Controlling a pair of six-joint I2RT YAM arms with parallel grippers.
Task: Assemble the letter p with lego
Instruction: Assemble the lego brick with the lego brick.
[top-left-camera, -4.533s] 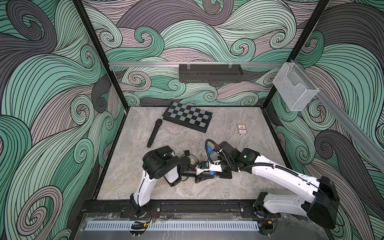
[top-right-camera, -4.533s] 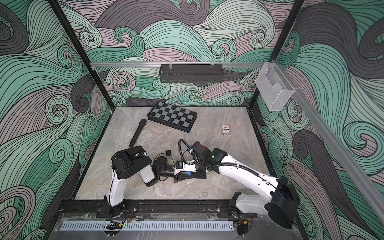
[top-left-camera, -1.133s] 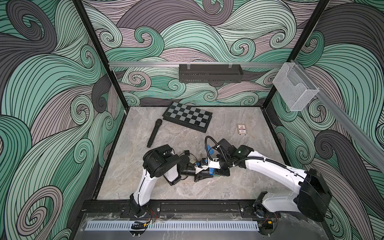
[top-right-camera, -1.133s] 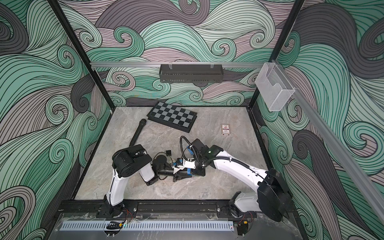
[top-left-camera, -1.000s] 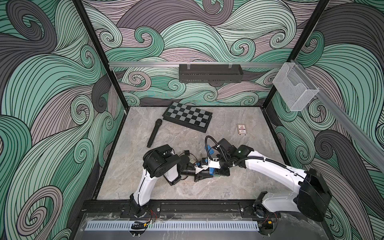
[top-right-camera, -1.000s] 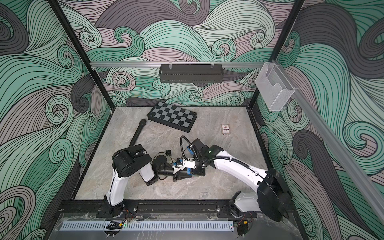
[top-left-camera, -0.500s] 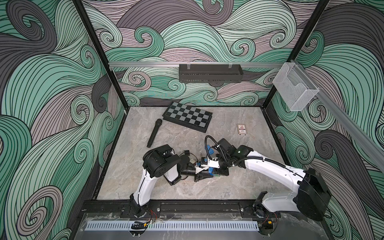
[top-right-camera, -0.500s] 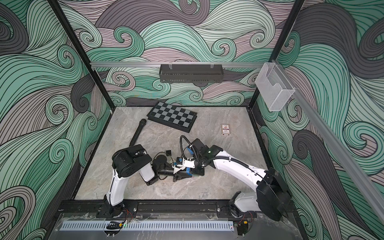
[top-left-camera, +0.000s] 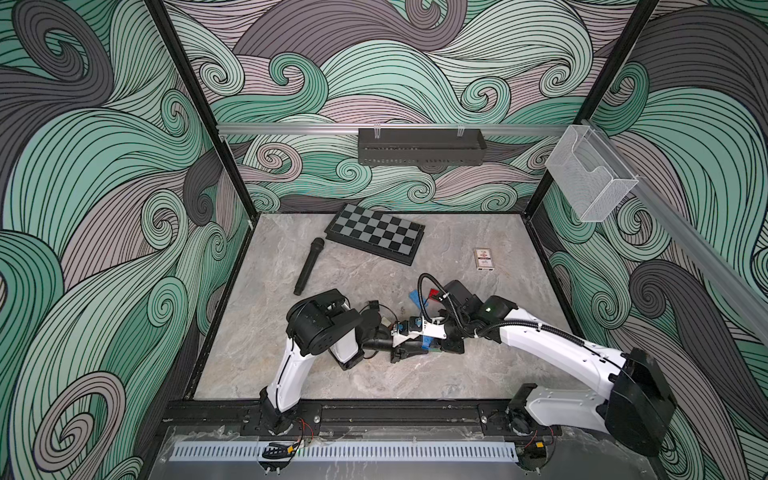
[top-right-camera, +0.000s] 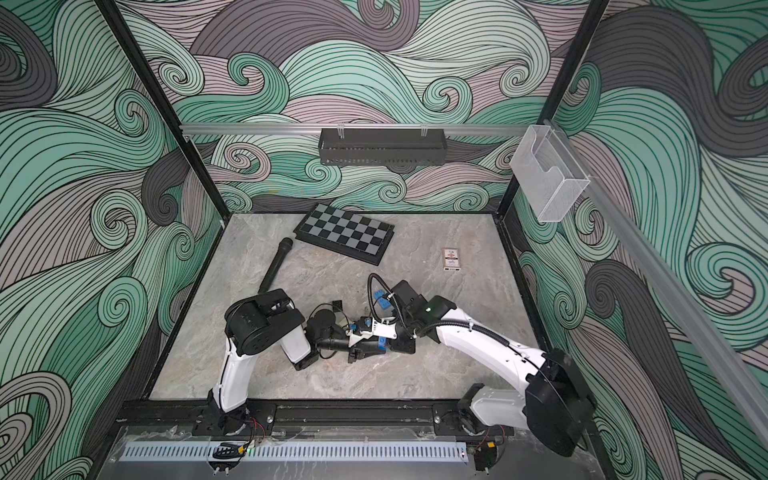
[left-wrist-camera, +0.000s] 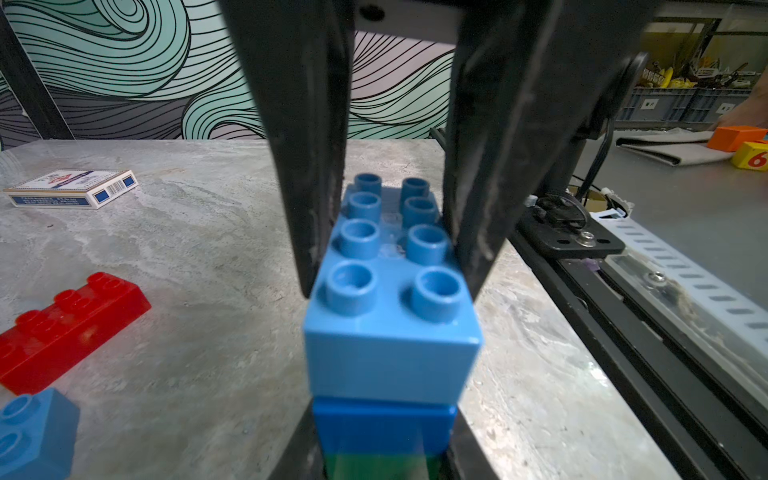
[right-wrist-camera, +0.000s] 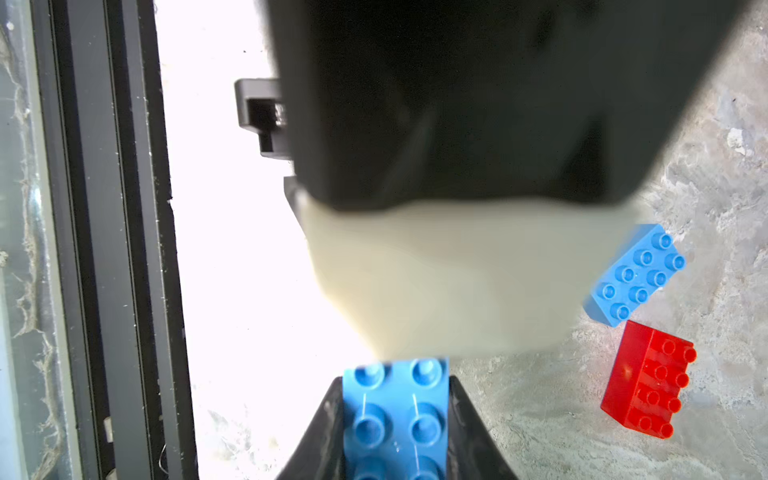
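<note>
In the left wrist view a light blue lego brick with eight studs sits pinched between the black fingers of my right gripper. It touches a darker blue brick with green under it, and my left gripper is shut on that stack. The right wrist view shows my right gripper shut on the blue brick. In both top views the two grippers meet low over the table's front middle. A loose blue brick and a red brick lie just behind.
A checkered board lies at the back, with a black microphone to its left. To its right lies a card box. A black rail runs along the front edge.
Over the last second the right arm has moved a little to the right. Since the oldest frames the right arm has drawn its elbow in, and the joined grippers have shifted slightly right.
</note>
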